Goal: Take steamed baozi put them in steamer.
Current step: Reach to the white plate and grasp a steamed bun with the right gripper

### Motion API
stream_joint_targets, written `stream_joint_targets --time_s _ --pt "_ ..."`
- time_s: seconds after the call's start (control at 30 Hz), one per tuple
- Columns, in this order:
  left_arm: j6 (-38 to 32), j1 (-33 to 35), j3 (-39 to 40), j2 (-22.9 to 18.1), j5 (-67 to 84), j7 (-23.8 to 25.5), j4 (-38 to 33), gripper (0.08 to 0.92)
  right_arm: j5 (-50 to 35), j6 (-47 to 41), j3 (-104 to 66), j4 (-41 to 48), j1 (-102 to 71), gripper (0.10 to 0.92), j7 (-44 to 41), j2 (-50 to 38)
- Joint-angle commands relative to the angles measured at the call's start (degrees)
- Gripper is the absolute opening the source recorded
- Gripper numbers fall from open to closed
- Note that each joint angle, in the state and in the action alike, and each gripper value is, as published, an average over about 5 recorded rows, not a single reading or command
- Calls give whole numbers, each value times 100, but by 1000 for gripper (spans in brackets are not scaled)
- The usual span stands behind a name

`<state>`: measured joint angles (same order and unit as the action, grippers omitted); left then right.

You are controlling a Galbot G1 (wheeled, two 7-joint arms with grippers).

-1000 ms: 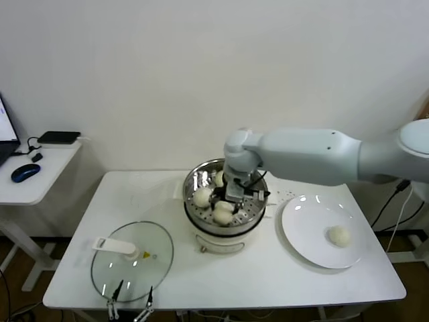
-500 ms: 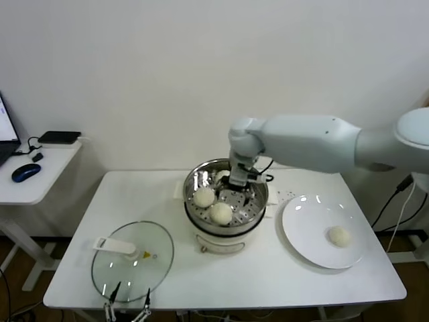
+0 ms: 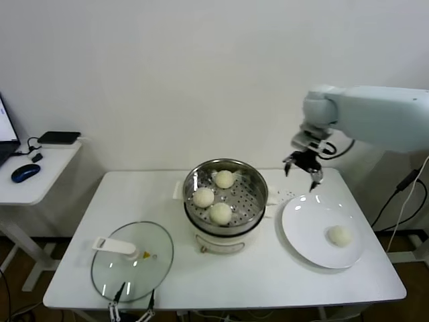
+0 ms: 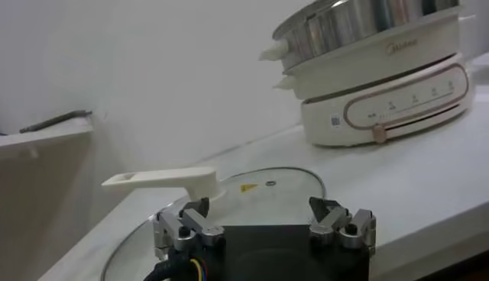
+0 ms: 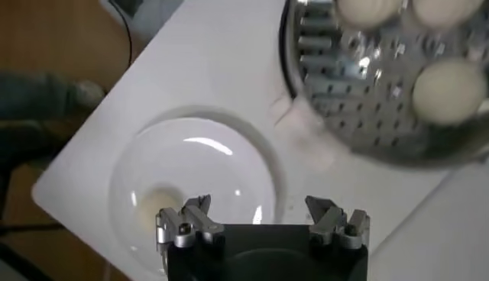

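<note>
The steamer stands at the table's middle, shiny steel on a white base, with three cream-white baozi on its perforated tray. A fourth baozi lies on the white plate to the right. My right gripper is open and empty, held in the air between the steamer and the plate, above the plate's far edge. The right wrist view shows the plate, its baozi and the steamer tray. My left gripper is open and empty at the table's front edge.
A glass lid with a white handle lies flat at the front left, just ahead of the left gripper; it also shows in the left wrist view. A side desk with a mouse stands to the left.
My right gripper has risen out of the steamer and swung right to above the plate's far edge, leaving three baozi on the tray. The left arm has not moved.
</note>
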<state>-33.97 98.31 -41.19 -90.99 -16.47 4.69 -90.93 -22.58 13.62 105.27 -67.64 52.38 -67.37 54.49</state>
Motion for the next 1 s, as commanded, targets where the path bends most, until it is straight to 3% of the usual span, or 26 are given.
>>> stream_joint_targets --time_s 0.03,0.5,1.0 --pt "9 -11 9 -25 -45 2 37 823 754 -1046 -554 326 -1212 823 320 -1741" --pt "34 -16 14 -25 -120 7 141 823 1655 -1154 -2816 984 -3728 823 560 -2113" --pt "34 -33 19 -22 -148 1 156 823 1773 -985 -3547 1456 -4231 823 815 -1667"
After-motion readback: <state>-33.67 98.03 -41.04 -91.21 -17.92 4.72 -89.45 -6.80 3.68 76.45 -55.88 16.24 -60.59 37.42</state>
